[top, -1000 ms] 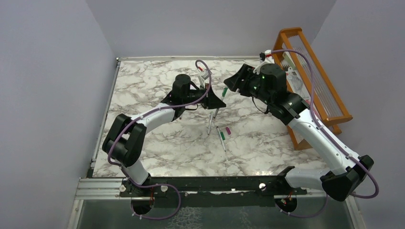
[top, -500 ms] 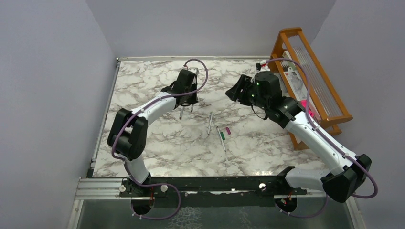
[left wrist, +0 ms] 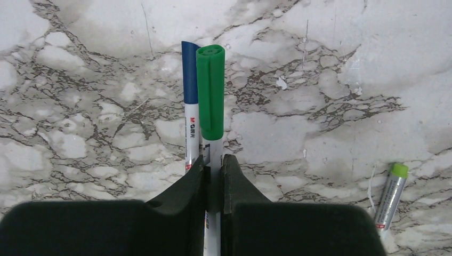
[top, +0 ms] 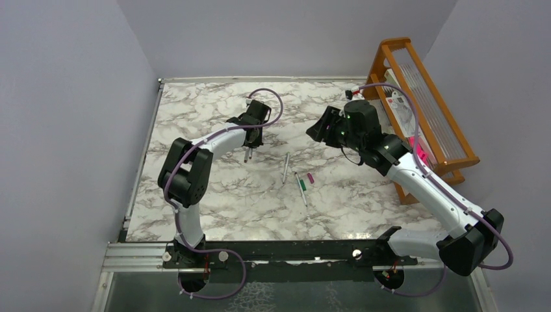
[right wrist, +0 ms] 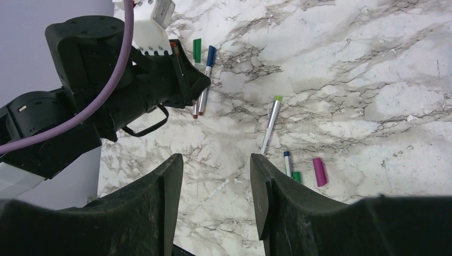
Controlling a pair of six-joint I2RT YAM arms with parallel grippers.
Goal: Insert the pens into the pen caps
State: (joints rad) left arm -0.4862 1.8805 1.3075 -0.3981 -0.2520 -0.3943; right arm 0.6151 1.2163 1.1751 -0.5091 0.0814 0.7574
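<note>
My left gripper (left wrist: pixel 213 159) is shut on a white pen wearing a green cap (left wrist: pixel 210 96); it is low over the marble at the back left (top: pixel 252 138). Just left of it is a blue-capped pen (left wrist: pixel 190 106). A silver pen with a lime end (right wrist: pixel 271 125) lies mid-table (top: pixel 286 168). Near it are a pen with a dark blue tip (right wrist: pixel 288 162), a loose green cap beside that pen (right wrist: pixel 296 176) and a loose magenta cap (right wrist: pixel 320 172). My right gripper (right wrist: pixel 216 160) hangs open and empty above the table's right middle (top: pixel 323 127).
An orange wooden rack (top: pixel 422 97) stands along the right edge, with a bright pink object (top: pixel 419 151) beside it. Grey walls close in the table at the left, back and right. The left arm's purple cable (right wrist: pixel 114 80) loops over its wrist.
My left gripper has swung left from the table's middle to the back left, carrying the green-capped pen. My right gripper's jaws have narrowed a little and it has drawn back slightly.
</note>
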